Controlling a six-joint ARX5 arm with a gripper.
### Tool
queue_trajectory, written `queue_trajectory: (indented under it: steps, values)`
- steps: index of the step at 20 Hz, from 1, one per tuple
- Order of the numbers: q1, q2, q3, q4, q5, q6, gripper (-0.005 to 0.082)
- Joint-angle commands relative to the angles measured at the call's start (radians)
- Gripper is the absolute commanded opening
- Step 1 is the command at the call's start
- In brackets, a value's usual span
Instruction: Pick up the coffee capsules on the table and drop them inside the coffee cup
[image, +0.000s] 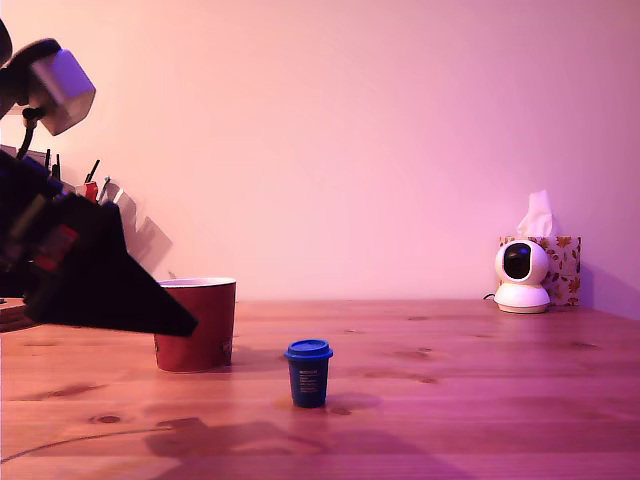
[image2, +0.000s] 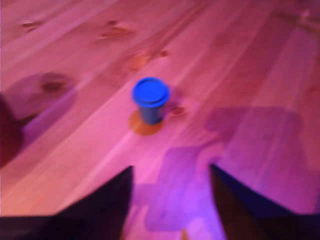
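Note:
A blue coffee capsule with a pale label stands upright on the wooden table, a little to the exterior view's right of the dark red coffee cup. The wrist view shows the same capsule ahead of my gripper, some way off. Both dark fingers are spread apart with nothing between them. In the exterior view the arm is at the left, its dark finger tip in front of the cup's side. Only this one capsule is in view.
A white dome camera and a tissue box stand at the back right of the exterior view. A holder with utensils sits behind the arm at the left. The table is bare wood with knots.

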Motion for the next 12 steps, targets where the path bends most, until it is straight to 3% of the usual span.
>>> queue_trajectory:
  steps: [1, 12]
  values:
    - [-0.003, -0.009, -0.018, 0.007, -0.007, 0.010, 0.0499]
    - [-0.003, -0.001, -0.018, 0.079, 0.011, 0.047, 0.0499]
